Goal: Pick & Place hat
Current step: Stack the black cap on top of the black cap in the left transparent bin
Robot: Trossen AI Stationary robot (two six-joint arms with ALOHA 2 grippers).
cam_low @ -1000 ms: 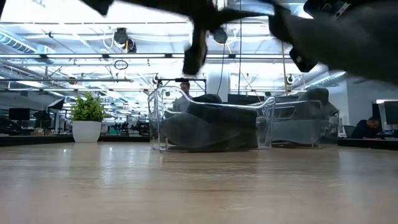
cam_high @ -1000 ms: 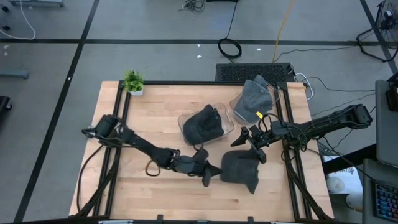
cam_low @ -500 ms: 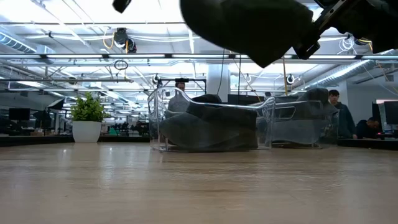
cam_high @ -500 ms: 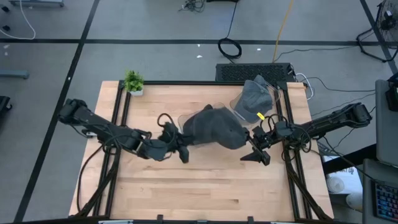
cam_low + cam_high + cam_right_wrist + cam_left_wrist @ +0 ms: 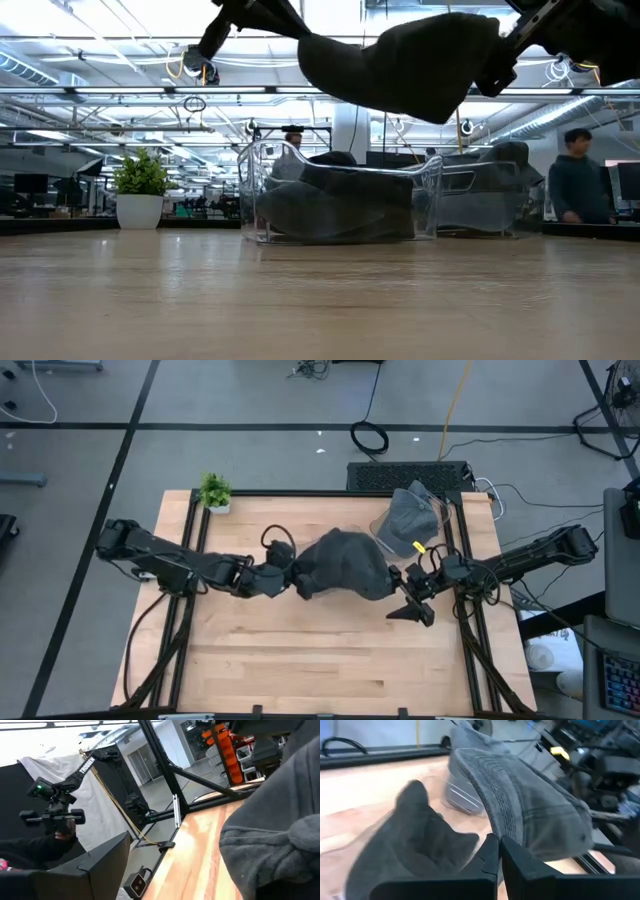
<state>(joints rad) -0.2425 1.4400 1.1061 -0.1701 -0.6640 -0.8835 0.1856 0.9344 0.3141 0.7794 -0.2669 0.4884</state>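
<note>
A dark grey hat hangs in the air over the clear bin at the table's middle, which holds another dark hat. My left gripper sits at the carried hat's left end and is shut on it. In the left wrist view the hat stretches away from the fingers, its stitched brim showing. My right gripper is open just right of the hat, near the table's right edge. Its wrist view shows the hat close by. My left gripper pinches the hat's stitched brim edge between its two shut fingers. The fingers come in roughly level from the table's left. The hat is lifted clear and extends rightward from the fingers, its crown sagging above the bin.
A second clear bin with a lighter grey hat stands at the far right of the table. A small potted plant sits at the far left corner. Bare wood fills the near half. A person walks in the room behind.
My left gripper has carried the hat from the near middle of the table toward the far edge, and it now hangs over the middle bin. The hat still trails to the right of the fingers. My right gripper stayed almost where it was.
</note>
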